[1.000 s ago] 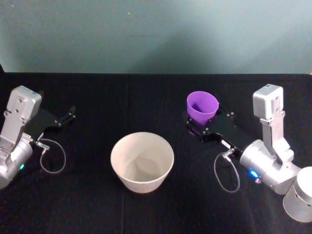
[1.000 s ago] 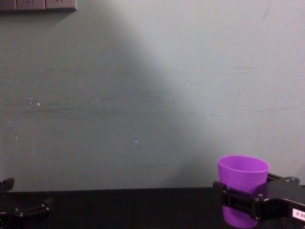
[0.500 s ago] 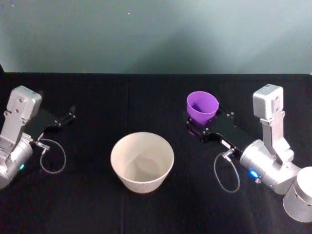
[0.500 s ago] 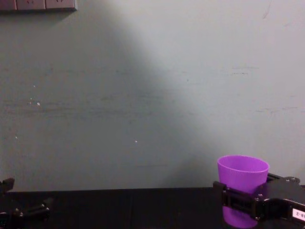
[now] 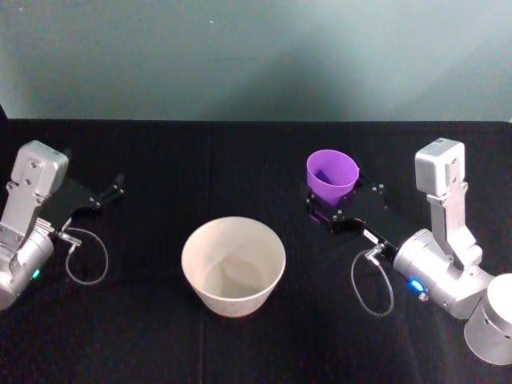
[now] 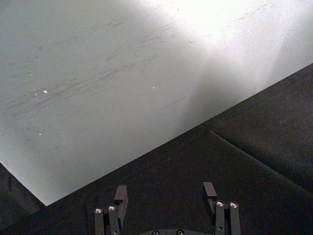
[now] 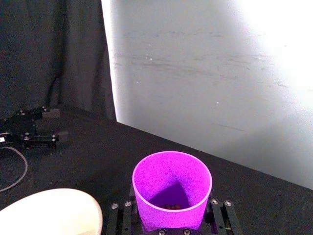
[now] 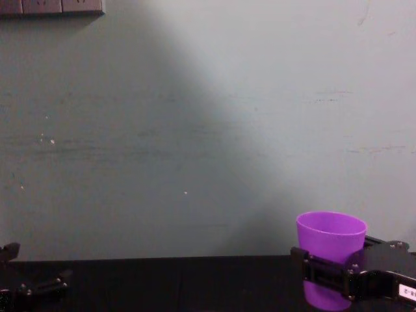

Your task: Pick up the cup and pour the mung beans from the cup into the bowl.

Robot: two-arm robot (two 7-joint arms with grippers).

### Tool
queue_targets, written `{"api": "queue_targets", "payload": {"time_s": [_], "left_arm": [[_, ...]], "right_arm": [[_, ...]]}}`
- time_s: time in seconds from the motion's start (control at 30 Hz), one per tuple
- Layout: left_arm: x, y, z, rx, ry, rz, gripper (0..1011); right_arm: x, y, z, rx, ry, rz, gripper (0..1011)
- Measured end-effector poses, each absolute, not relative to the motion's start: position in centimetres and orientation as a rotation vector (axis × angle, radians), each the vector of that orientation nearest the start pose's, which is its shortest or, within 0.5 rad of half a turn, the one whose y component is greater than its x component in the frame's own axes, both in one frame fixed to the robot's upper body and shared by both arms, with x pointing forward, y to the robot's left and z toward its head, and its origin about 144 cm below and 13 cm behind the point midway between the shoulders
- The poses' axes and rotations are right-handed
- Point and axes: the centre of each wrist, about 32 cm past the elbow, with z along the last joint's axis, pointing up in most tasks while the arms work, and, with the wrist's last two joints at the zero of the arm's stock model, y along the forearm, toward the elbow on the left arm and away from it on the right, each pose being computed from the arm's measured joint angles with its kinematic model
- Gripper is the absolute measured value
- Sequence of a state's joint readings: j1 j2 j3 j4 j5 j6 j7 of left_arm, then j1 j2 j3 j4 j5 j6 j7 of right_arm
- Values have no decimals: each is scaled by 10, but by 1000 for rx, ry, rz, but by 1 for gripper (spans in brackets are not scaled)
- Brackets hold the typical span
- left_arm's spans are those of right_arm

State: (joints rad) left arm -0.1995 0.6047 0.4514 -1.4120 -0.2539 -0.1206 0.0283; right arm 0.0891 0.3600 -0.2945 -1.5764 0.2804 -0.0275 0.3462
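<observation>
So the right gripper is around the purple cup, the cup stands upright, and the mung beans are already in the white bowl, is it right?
Not quite: in the head view the bowl is empty, and the right wrist view shows small dark beans at the bottom of the cup. The rest holds: right gripper around the upright cup.

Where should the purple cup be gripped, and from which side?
Grip the cup around its mid wall, coming level from the robot's right, where the right gripper straddles it. It stands upright and tapers downward, so a side grip below the wide rim should hold. The left gripper sits parked, far left.
</observation>
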Motion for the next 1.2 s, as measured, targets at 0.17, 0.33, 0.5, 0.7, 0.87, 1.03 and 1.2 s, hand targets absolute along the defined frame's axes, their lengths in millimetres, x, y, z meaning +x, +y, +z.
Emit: {"api": "queue_targets", "payload": {"time_s": [0.17, 0.33, 0.5, 0.7, 0.87, 1.03, 1.2], "left_arm": [[489, 310, 1140, 304, -285, 1248, 1000], [489, 310, 1140, 304, -285, 1248, 1000], [489, 310, 1140, 304, -285, 1248, 1000], [489, 310, 1140, 304, -285, 1248, 1000], [489, 310, 1140, 304, -285, 1248, 1000], [489, 310, 1140, 304, -285, 1248, 1000], [489, 310, 1140, 304, -285, 1248, 1000]], "right_arm": [[472, -243, 1159, -57, -76, -945, 724], [472, -243, 1159, -57, -76, -945, 724], [472, -243, 1159, -57, -76, -945, 724], [472, -243, 1159, -57, -76, -945, 724], [472, -243, 1159, -57, -76, -945, 724], [472, -243, 1159, -57, -76, -945, 724], [472, -243, 1159, -57, -76, -945, 724]]}}
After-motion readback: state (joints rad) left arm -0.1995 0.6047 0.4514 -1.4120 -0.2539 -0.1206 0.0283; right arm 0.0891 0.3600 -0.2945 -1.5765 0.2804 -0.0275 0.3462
